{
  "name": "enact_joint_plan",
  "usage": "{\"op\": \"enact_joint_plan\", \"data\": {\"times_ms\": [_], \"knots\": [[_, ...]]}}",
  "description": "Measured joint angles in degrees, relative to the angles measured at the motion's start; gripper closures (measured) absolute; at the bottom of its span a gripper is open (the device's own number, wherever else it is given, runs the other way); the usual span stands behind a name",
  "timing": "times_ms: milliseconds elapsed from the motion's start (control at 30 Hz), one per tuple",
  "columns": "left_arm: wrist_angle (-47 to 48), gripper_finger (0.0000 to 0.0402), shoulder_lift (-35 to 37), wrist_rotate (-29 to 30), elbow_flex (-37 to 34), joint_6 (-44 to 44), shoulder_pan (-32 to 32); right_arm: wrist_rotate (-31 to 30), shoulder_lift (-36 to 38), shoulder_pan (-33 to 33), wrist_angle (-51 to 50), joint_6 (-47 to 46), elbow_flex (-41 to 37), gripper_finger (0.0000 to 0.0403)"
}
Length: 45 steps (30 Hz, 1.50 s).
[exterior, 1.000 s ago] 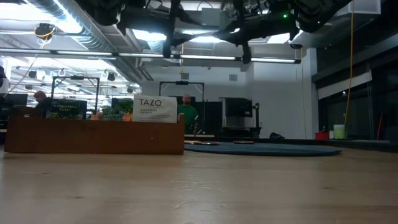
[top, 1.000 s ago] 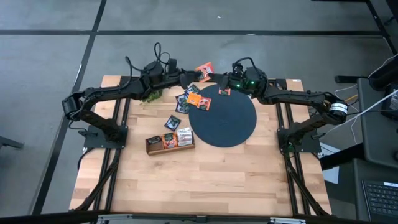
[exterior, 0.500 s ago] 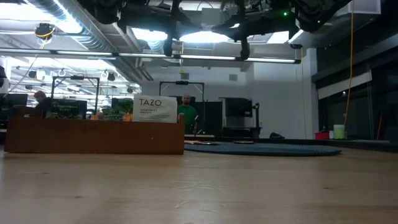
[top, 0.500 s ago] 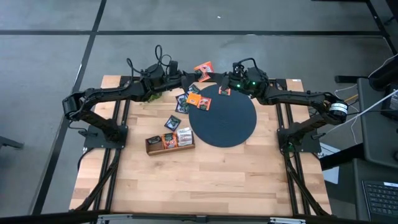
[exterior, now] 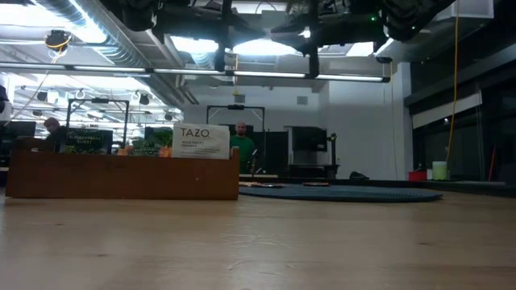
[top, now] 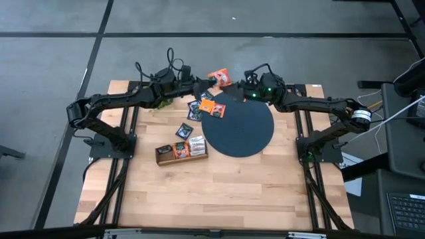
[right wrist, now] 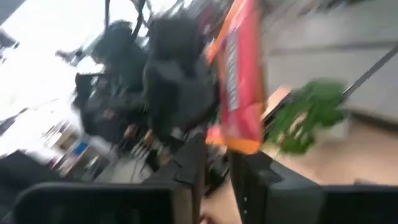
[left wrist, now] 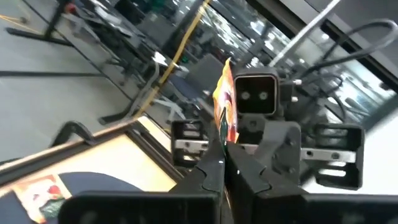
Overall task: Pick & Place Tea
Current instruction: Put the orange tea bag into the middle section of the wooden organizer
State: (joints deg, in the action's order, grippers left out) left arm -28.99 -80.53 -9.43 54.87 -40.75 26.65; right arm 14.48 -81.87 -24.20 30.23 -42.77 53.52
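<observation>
1. Tea sachets in the high view: an orange sachet [top: 220, 76] hangs in the air between the left fingers [top: 210, 82] and the right fingers [top: 234, 82], at about 12 o'clock off the dark disc [top: 238, 125]. A loose cluster of sachets [top: 202, 106] lies on the counter [top: 219, 192] at the disc's 10 o'clock edge, and one dark sachet [top: 184, 131] lies apart at its 9 o'clock.
2. High view, containers: the wooden tray [top: 181, 151], at the disc's 8 o'clock, holds a few sachets in its compartments; how many is hard to make out. A green plant [top: 159, 103] is mostly hidden under the left arm.
3. Low view: the tray [exterior: 122, 176] shows side-on with a white TAZO sachet [exterior: 201, 142] standing above its wall. Both arms are cut off at the upper edge, but the fingers of both show here. A person in green [exterior: 242, 147] stands far back in the room.
4. Left wrist view: the left fingers [left wrist: 222, 163] are closed nearly together on the orange sachet [left wrist: 225, 106], held edge-on, with the other arm's wrist just behind it.
5. Right wrist view: blurred; the orange sachet [right wrist: 239, 93] stands above the right fingers [right wrist: 216, 162], which sit close at its lower edge, but I cannot tell whether they grip it. The plant [right wrist: 311, 115] shows beyond.
</observation>
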Motion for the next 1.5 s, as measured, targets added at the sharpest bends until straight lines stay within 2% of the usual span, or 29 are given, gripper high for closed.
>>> {"op": "enact_joint_plan", "data": {"times_ms": [167,233,300,367,500,767,967,1233,1333,1500], "knots": [[3.85,0.0399,1.55,-7.03,0.00,0.08,0.70,10.71,-0.01,-0.75,-8.07,1.34,0.00,0.0285],[8.84,0.0399,3.22,-10.46,0.00,0.97,1.39,15.37,0.00,-0.95,-12.54,2.94,0.01,0.0272],[16.51,0.0399,5.72,-13.08,0.00,2.47,1.89,17.36,0.33,-0.99,-19.27,4.88,0.00,0.0265],[23.67,0.0399,8.64,-15.22,0.01,4.54,2.26,16.85,1.20,-0.97,-26.03,8.33,0.00,0.0265],[36.05,0.0399,13.54,-18.72,0.04,7.38,2.05,11.23,3.16,-0.30,-36.66,14.53,0.00,0.0271],[57.04,0.0399,16.11,-25.73,0.04,10.66,-3.52,8.97,4.08,0.26,-41.81,16.57,0.00,0.0280],[69.63,0.0399,16.09,-26.08,0.04,13.25,-9.73,7.75,4.07,0.43,-45.42,18.25,0.00,0.0281],[74.76,0.0399,14.26,-24.34,0.04,13.42,-16.16,6.08,4.07,0.43,-48.00,19.28,0.00,0.0281],[77.53,0.0399,11.25,-22.42,0.53,15.31,-17.91,5.46,4.07,0.46,-48.09,19.26,0.00,0.0281],[91.66,0.0399,2.42,-16.51,6.90,24.42,-19.50,5.36,4.07,0.46,-48.12,19.05,0.00,0.0281]]}}
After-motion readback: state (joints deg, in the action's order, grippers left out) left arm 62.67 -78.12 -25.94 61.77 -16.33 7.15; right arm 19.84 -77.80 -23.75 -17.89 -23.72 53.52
